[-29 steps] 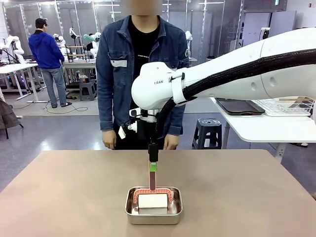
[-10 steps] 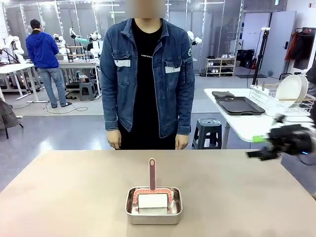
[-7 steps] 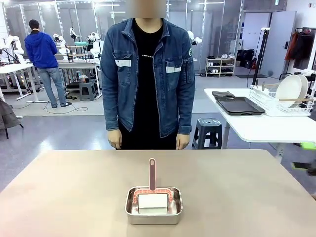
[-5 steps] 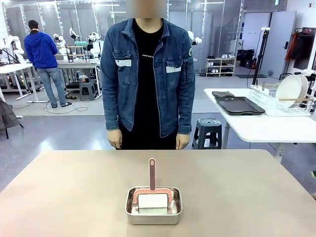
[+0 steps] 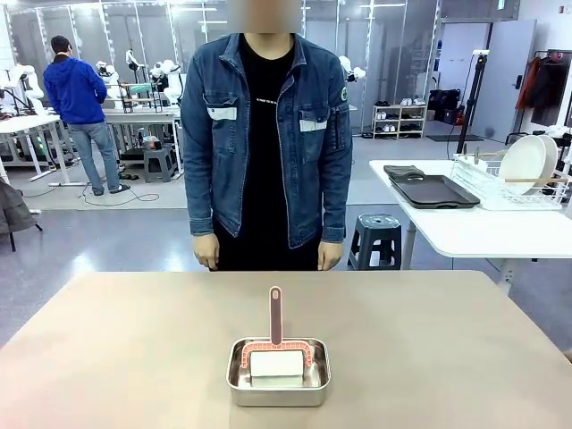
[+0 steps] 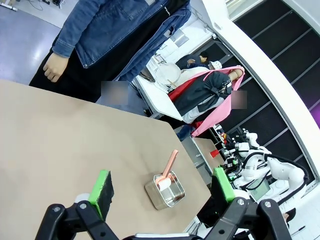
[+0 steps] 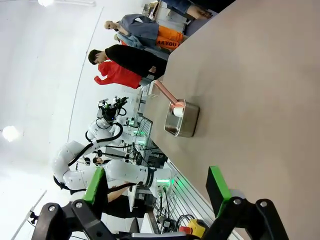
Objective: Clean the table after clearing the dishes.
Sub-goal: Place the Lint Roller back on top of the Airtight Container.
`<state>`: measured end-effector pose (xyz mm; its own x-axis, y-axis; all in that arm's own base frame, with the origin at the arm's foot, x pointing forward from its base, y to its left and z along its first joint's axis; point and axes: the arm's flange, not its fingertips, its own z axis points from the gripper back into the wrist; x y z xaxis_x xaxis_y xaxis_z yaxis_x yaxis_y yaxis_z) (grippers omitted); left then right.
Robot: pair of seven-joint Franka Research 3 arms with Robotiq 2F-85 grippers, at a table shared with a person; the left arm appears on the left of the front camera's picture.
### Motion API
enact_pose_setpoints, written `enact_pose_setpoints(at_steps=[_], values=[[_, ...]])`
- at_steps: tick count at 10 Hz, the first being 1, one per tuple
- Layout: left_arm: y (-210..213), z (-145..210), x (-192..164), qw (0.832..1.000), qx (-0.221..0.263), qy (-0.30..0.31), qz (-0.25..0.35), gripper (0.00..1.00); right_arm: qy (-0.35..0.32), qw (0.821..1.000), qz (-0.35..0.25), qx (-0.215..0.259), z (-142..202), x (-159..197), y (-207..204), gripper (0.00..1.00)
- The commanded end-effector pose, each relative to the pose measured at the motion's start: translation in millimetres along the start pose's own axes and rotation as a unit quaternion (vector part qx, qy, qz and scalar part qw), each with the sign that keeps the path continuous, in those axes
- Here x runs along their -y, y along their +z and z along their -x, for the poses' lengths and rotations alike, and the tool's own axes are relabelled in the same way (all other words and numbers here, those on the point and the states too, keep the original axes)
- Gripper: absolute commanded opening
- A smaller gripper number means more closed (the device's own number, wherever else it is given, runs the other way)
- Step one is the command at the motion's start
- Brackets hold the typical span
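Observation:
The beige-brown table [image 5: 134, 340] carries a small steel pan [image 5: 278, 371] near its front middle. A white cleaning roller with a pink handle [image 5: 275, 315] stands in the pan, handle upright. The dishes, white plates [image 5: 523, 164], stand in a wire rack on the white side table, next to dark trays [image 5: 433, 190]. My left gripper [image 6: 161, 180] is open above the table [image 6: 50, 140], well back from the pan [image 6: 167, 192]. My right gripper [image 7: 156, 184] is open too, with the pan [image 7: 182, 120] and the roller handle [image 7: 165, 92] far ahead of it on the table [image 7: 250, 100].
A person in a denim jacket [image 5: 266, 134] stands at the table's far edge, hands down at the sides. The white side table [image 5: 474, 228] is at the right, with a dark stool [image 5: 375, 237] beside it. Another person stands far off at the back left.
My right arm has drawn back from the roller handle, swung off to the right and left the front view. The roller stays upright in the pan.

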<state>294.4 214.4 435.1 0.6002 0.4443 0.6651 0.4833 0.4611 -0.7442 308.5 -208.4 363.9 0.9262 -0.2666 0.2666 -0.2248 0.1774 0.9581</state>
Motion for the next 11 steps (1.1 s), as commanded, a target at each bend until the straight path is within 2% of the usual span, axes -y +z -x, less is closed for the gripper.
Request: enact_pose_setpoints(at_steps=[1, 11], values=[[3.1, -1.0, 2.5, 1.0, -0.001, 0.005, 0.004, 1.0, -0.001, 1.0, -0.002, 0.01, -0.8, 0.8, 3.7, 1.0], [3.1, -1.0, 2.5, 1.0, -0.001, 0.005, 0.004, 1.0, -0.001, 1.0, -0.002, 0.01, -0.8, 0.8, 3.7, 1.0]])
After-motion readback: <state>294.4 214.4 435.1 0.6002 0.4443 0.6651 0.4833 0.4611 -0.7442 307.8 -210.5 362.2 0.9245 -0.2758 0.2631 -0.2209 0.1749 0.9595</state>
